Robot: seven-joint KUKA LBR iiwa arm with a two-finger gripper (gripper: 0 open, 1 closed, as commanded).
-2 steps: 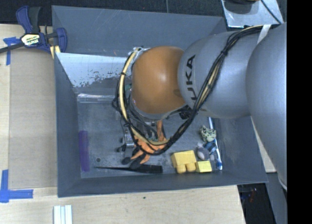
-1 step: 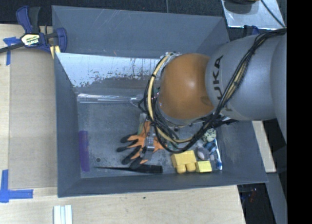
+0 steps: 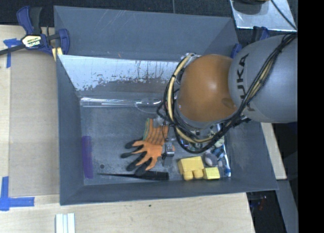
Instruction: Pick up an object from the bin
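The arm comes in from the right. Its orange cover (image 3: 205,92) and looped cables (image 3: 174,100) hide most of the gripper (image 3: 167,146), which sits low near the middle of the bin (image 3: 71,141). Whether the gripper is released or clenched cannot be told, because the cover blocks it.

An orange glove (image 3: 147,150) with black tips lies spread flat just left of the gripper, its tips pointing left. Its cuff end reaches the gripper and may be touching it, though that spot is too crowded to be sure.

A yellow block (image 3: 191,168) lies just right of the gripper, toward the near wall. A smaller yellow piece (image 3: 211,173) lies against the block's right side. A blue-and-white thing (image 3: 221,157) lies beside them, partly under the cables.

A black stick (image 3: 134,175) runs along the near wall, just below the glove. A purple stick (image 3: 87,156) lies well apart by the left wall. A clear spoon (image 3: 147,104) lies near the far wall, one end by the cables.
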